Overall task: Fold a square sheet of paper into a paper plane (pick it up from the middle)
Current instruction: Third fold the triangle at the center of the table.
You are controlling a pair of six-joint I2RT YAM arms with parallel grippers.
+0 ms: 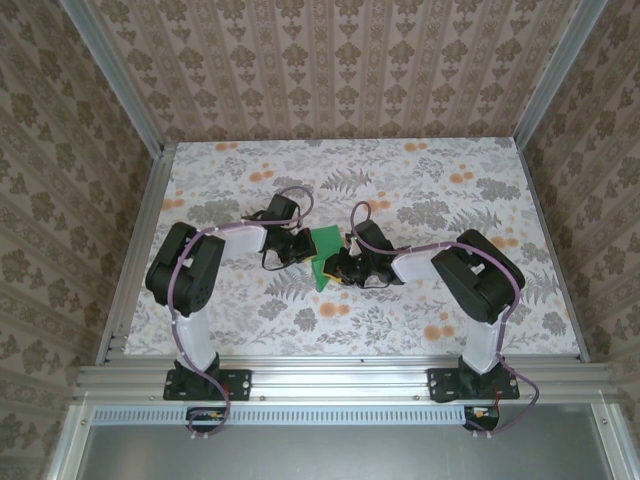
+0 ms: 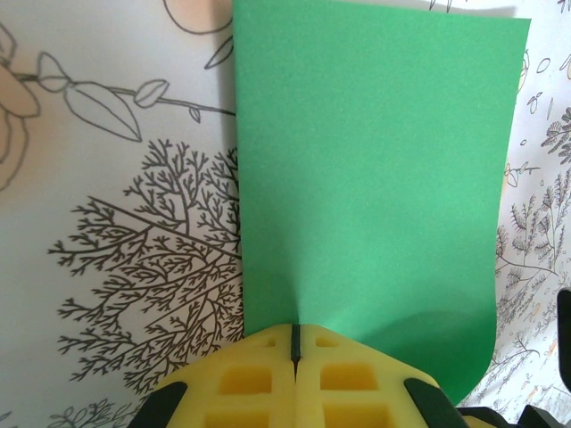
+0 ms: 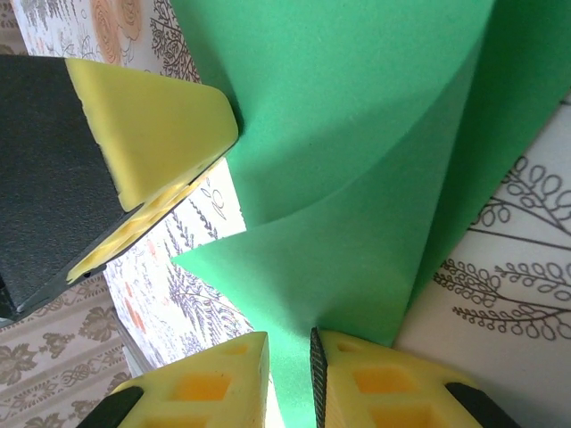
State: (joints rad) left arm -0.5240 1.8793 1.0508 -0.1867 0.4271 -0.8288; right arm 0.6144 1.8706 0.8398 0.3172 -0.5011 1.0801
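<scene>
While sheet of paper (image 1: 326, 242) is hanging over table (image 1: 460, 170) middle, am pinching its edge in left gripper (image 2: 294, 337), fingers (image 2: 241, 382) pressed together. Right gripper (image 3: 290, 348) straddling curled part, fingers slightly apart; cannot tell if gripping. Paper looking thin, light, floppy, creasing easily: best taking edges gently. Floral table, patterned walls (image 1: 340, 60) closing round.

Floral-patterned table (image 1: 450, 300), damask wallpaper walls (image 1: 340, 70), aluminium frame rail (image 1: 340, 378)
</scene>
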